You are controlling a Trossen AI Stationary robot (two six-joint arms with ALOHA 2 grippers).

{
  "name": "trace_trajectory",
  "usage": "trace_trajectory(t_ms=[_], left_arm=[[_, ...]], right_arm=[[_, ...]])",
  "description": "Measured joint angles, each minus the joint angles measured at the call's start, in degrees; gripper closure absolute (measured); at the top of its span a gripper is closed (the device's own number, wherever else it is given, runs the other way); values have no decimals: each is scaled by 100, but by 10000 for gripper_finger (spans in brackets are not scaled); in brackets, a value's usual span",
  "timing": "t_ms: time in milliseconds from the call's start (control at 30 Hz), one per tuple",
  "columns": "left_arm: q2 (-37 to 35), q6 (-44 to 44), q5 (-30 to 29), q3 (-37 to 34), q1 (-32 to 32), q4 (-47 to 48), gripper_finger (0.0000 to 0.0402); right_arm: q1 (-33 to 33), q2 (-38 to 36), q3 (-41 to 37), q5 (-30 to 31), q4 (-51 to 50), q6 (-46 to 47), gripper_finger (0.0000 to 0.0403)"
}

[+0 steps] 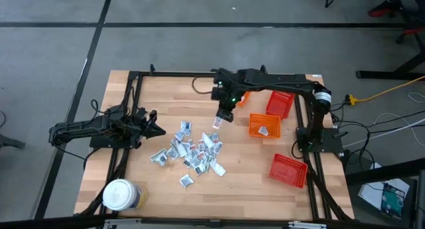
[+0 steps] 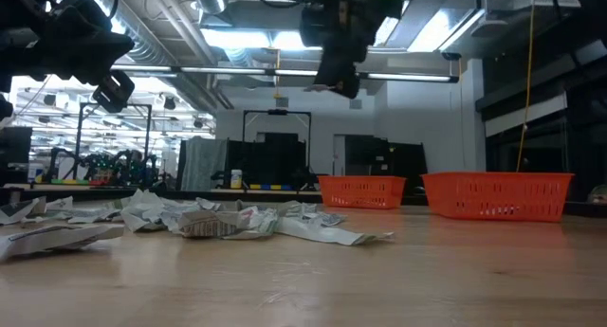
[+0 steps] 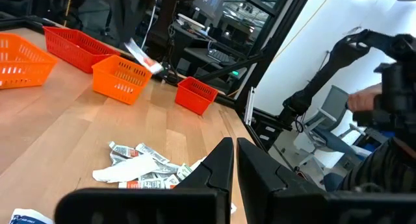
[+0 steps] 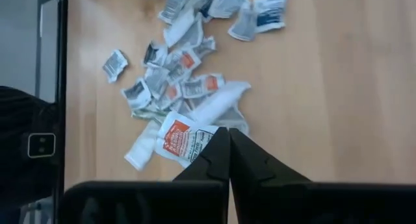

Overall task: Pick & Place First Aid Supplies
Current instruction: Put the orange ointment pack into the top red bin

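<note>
Above wooden table (image 1: 252, 182): right gripper (image 4: 227, 143) fingers pinch packet (image 4: 182, 139); left gripper (image 3: 234, 160) clenched.

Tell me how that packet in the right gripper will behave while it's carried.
The packet hangs from one corner in the shut right gripper, so it is probably light and may swing. It looks thin and flat, likely floppy. Its glossy skin could slip if pinched only at the edge.

Print on the sachets (image 1: 192, 149) is too small to read.
</note>
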State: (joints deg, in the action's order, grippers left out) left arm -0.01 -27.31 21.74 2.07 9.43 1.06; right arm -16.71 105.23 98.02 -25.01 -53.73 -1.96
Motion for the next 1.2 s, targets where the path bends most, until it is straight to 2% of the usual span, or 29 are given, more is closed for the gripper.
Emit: trace_trajectory(t_ms=[600, 800, 900, 1000, 1200], left_arm=[[0, 0, 2, 0, 0, -1, 386], [0, 0, 2, -1, 0, -1, 386], [0, 0, 2, 0, -2, 0, 386], [0, 0, 2, 0, 0, -2, 386], [0, 0, 2, -1, -1, -1, 386]], right_arm=[[-1149, -944, 0, 1523, -1868, -507, 401], [-1541, -1193, -47, 1706, -2325, -786, 401], [-1716, -1529, -515, 1709, -2175, -940, 401], [-1880, -1990, -1379, 1706, -1652, -941, 401], [-2287, -2843, -2811, 1818, -946, -522, 401]])
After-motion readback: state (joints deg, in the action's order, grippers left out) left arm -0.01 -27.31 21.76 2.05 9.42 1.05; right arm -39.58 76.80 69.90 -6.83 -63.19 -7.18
